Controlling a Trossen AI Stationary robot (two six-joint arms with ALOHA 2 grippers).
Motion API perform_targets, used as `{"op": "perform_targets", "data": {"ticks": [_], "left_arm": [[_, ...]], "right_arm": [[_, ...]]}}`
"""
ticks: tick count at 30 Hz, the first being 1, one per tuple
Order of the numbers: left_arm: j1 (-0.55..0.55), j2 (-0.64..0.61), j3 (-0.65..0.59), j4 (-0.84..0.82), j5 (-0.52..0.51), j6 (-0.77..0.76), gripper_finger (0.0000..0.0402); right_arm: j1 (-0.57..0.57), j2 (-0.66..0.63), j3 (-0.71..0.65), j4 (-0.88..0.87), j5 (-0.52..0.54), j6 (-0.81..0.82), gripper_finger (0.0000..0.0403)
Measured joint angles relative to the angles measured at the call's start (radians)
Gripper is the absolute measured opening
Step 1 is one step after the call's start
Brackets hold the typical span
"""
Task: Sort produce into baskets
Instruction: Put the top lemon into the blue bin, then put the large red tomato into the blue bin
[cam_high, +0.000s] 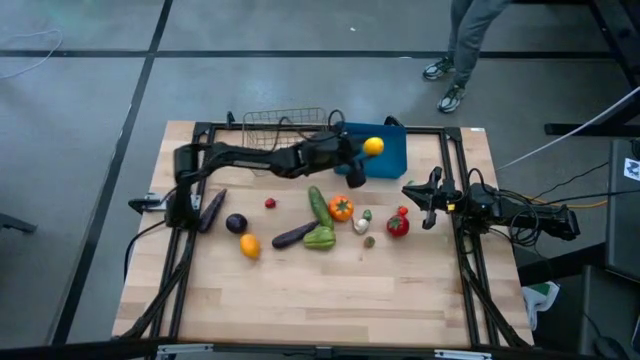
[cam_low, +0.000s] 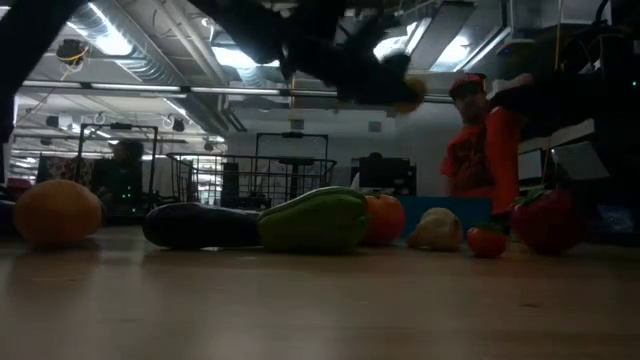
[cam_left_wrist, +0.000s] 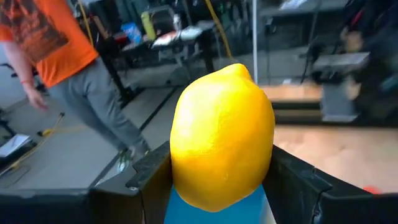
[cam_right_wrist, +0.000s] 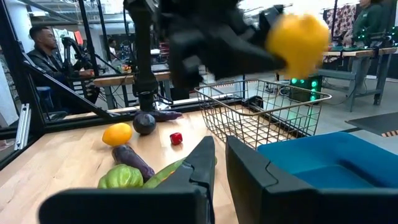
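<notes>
Yellow lemon (cam_high: 373, 146): pinched in left gripper (cam_high: 366, 152) above blue bin (cam_high: 390, 157).
Next: spread jaws, drop it.
Right gripper (cam_high: 412, 192): pressed together, waiting.

Dim backlit low view, bright ceiling lights (cam_low: 105, 40), blurred lemon (cam_right_wrist: 298, 40)

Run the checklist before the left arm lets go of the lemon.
1. Lemon gripped between left hand's fingers: ok.
2. Lemon over blue bin, high view: ok.
3. Height above the bin floor: well above it.
4. Wire basket beside the bin, not under the lemon: ok.
5. Right hand shut, parked at the table's right, outside the bin: ok.
6. Person beyond the table, away from the arms: ok.
</notes>
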Motion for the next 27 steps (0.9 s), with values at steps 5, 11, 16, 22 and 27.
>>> {"op": "perform_targets", "data": {"ticks": [5, 11, 16, 22, 27], "left_arm": [[0.040, 0.076, 0.018, 0.000, 0.000, 0.027, 0.0212], [0.064, 0.099, 0.018, -0.082, -0.002, 0.018, 0.0212], [0.064, 0.098, 0.018, -0.097, -0.004, 0.024, 0.0216], [0.064, 0.098, 0.018, -0.095, -0.042, -0.009, 0.0261], [0.064, 0.098, 0.018, -0.096, -0.044, -0.043, 0.0288]], "right_arm": [[0.000, 0.000, 0.000, 0.000, 0.000, 0.000, 0.0042], [0.000, 0.000, 0.000, 0.000, 0.000, 0.000, 0.0042], [0.000, 0.000, 0.000, 0.000, 0.000, 0.000, 0.0042], [0.000, 0.000, 0.000, 0.000, 0.000, 0.000, 0.0042], [0.000, 0.000, 0.000, 0.000, -0.001, 0.000, 0.0042]]}}
